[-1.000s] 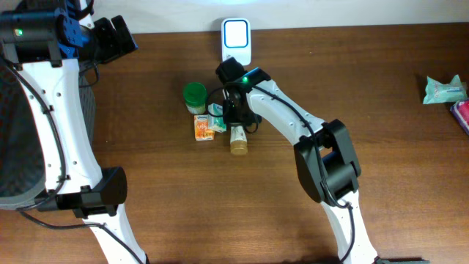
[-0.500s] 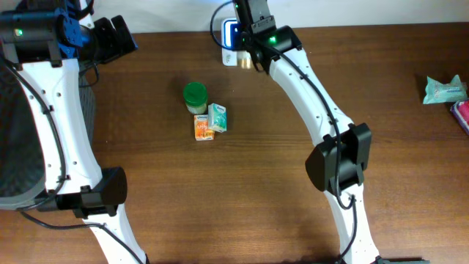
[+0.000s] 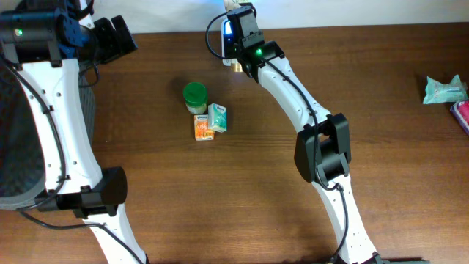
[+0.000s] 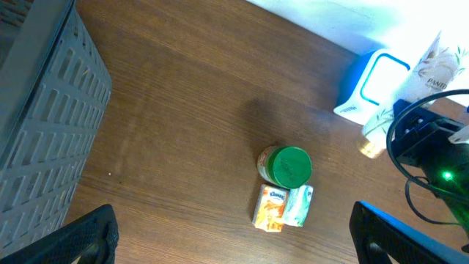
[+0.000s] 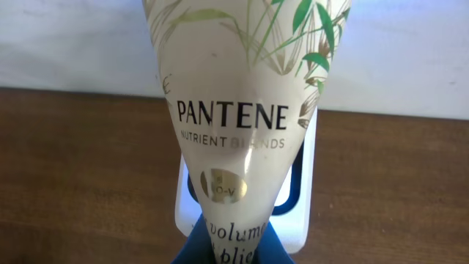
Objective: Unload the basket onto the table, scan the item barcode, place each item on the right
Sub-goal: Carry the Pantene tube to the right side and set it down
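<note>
Readable print: only on the tube (image 5: 242, 125).
On my right wrist view I read "PANTENE" in dark capitals across it and "NUTRIENT BLENDS" in fainter letters just under. A gold round badge (image 5: 218, 183) below looks like "PRO-V", though glare blurs it. Lower down comes "volume" in script, with the line beneath cut off. From the left wrist, the two small boxes (image 4: 272, 209) carry print too small for me to read.

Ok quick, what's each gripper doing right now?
Left gripper: open, holding nothing.
Right gripper: shut on the Pantene tube.
</note>
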Robot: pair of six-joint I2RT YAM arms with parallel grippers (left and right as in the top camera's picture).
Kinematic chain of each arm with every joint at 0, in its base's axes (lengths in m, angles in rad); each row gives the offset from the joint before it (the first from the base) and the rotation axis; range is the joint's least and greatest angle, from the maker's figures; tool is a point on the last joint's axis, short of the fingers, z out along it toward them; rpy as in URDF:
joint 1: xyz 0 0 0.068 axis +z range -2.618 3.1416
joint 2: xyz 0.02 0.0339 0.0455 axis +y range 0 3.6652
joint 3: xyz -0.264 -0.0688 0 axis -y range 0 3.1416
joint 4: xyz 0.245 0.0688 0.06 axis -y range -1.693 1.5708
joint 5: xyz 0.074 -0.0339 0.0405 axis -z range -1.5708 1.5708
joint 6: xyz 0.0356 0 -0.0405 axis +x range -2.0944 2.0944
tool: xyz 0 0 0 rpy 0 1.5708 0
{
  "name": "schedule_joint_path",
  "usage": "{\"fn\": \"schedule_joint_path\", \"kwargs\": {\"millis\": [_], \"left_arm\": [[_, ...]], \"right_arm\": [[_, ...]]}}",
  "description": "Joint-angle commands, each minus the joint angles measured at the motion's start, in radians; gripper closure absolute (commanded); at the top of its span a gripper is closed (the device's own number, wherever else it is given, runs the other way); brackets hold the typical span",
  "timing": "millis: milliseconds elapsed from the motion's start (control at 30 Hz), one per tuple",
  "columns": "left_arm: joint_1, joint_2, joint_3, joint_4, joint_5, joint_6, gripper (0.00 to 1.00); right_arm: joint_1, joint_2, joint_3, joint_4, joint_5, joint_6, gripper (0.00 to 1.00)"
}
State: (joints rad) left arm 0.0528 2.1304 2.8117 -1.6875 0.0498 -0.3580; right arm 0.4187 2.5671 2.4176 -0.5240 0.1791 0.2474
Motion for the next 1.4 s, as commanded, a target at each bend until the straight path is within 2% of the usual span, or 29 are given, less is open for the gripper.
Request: {"fn": "schedule_joint_path", "kwargs": {"millis": [0,100,167,233,367,500,533,600,667,800,833,867,900,933,967,1000,1167,1300,1333,1367], "left_arm": [[0.002,-0.016,0.002,0.000,0.007,0.015,0.01],[0.002,-0.016,0.002,0.000,0.007,0.015,0.01],[0.002,-0.016,0.002,0.000,0.007,0.015,0.01],[0.002,-0.016,0.002,0.000,0.007,0.015,0.01],[0.002,-0.016,0.002,0.000,0.007,0.015,0.01],[0.002,-0.016,0.002,0.000,0.007,0.015,0.01],[0.002,-0.016,0.002,0.000,0.007,0.015,0.01],[0.002,-0.016,0.002,0.000,0.007,0.015,0.01],[0.002,-0.016,0.002,0.000,0.007,0.015,0.01],[0.002,-0.016,0.002,0.000,0.007,0.015,0.01],[0.002,-0.016,0.002,0.000,0.007,0.015,0.01],[0.002,-0.016,0.002,0.000,0.007,0.015,0.01],[0.002,-0.016,0.002,0.000,0.007,0.015,0.01],[0.002,-0.016,0.002,0.000,0.007,0.015,0.01],[0.002,-0.016,0.002,0.000,0.007,0.015,0.01],[0.002,-0.016,0.002,0.000,0.007,0.015,0.01],[0.002,-0.016,0.002,0.000,0.007,0.015,0.01],[0.002,-0.016,0.002,0.000,0.007,0.015,0.01],[0.002,-0.016,0.002,0.000,0.007,0.015,0.01],[0.002,-0.016,0.002,0.000,0.007,0.015,0.01]], "right_arm": [[-0.040,-0.112,0.019,-0.043,0.090,-0.005,0.96],[-0.140,-0.203,0.020,-0.198,0.242,-0.004,0.96],[-0.237,-0.226,0.020,-0.359,0.315,0.010,0.96],[-0.347,-0.223,0.019,-0.527,0.396,0.112,0.96],[-0.578,-0.203,0.017,-0.722,0.361,0.162,0.96],[-0.760,-0.202,-0.037,-0.737,0.210,0.116,0.96],[-0.790,-0.202,-0.058,-0.721,0.178,0.053,0.96],[-0.839,-0.202,-0.119,-0.668,0.098,-0.176,0.96],[-0.866,-0.202,-0.172,-0.641,0.106,-0.342,0.96],[-0.933,-0.202,-0.245,-0.572,0.240,-0.368,0.96],[-0.953,-0.202,-0.254,-0.552,0.248,-0.368,0.77],[-0.964,-0.202,-0.254,-0.542,0.248,-0.368,0.69],[-0.972,-0.202,-0.254,-0.533,0.249,-0.367,0.77],[-0.978,-0.202,-0.254,-0.526,0.248,-0.362,0.74],[-0.977,-0.202,-0.254,-0.523,0.248,-0.354,0.48],[-0.969,-0.203,-0.254,-0.519,0.248,-0.351,0.42],[-0.848,-0.214,-0.195,-0.531,0.219,-0.344,0.43],[-0.635,-0.229,-0.103,-0.550,-0.246,-0.344,0.43],[-0.575,-0.229,-0.102,-0.562,-0.407,-0.344,0.39],[-0.524,-0.226,-0.102,-0.581,-0.512,-0.344,0.23]]}}
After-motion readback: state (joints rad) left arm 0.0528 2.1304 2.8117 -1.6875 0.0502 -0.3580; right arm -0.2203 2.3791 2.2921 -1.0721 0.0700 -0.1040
